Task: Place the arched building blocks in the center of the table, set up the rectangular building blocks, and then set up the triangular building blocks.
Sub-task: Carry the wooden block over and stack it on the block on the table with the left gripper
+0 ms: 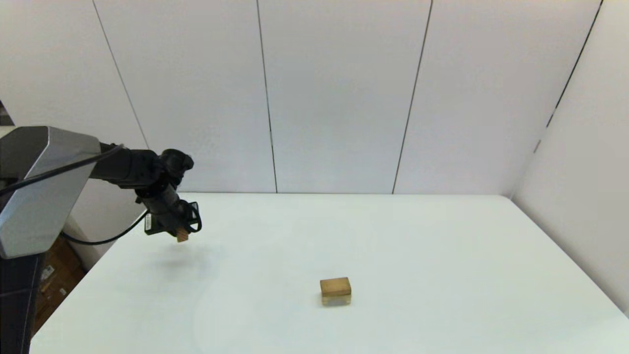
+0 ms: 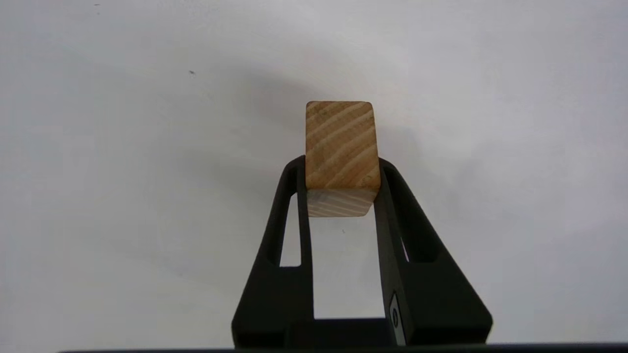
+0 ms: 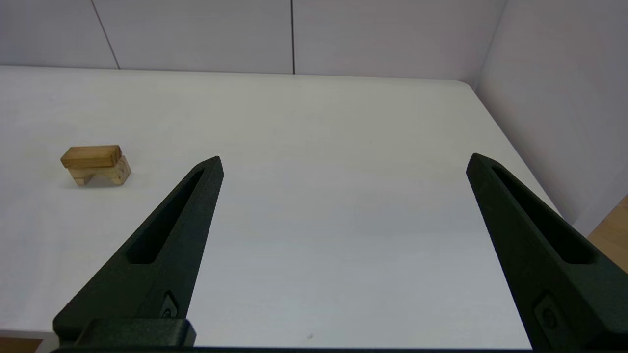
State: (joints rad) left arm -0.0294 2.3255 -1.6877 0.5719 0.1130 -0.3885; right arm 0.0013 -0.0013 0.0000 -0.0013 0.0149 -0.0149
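The triangular block (image 2: 342,142), with striped grain, is clamped between the fingers of my left gripper (image 2: 342,169), which is shut on it. In the head view this gripper (image 1: 179,230) hangs above the far left part of the white table (image 1: 442,255), with the triangular block (image 1: 183,236) at its tip. Near the table's middle stands the arched block (image 3: 101,175) with the rectangular block (image 3: 91,156) lying flat on top; the head view shows the same arched block (image 1: 337,299) under the rectangular block (image 1: 335,285). My right gripper (image 3: 343,162) is open and empty, well to the right of the stack.
White wall panels (image 1: 344,98) rise behind the table and along its right side. The table's left edge (image 1: 93,265) lies just below the left arm, with cardboard boxes beyond it. Bare tabletop surrounds the stack on all sides.
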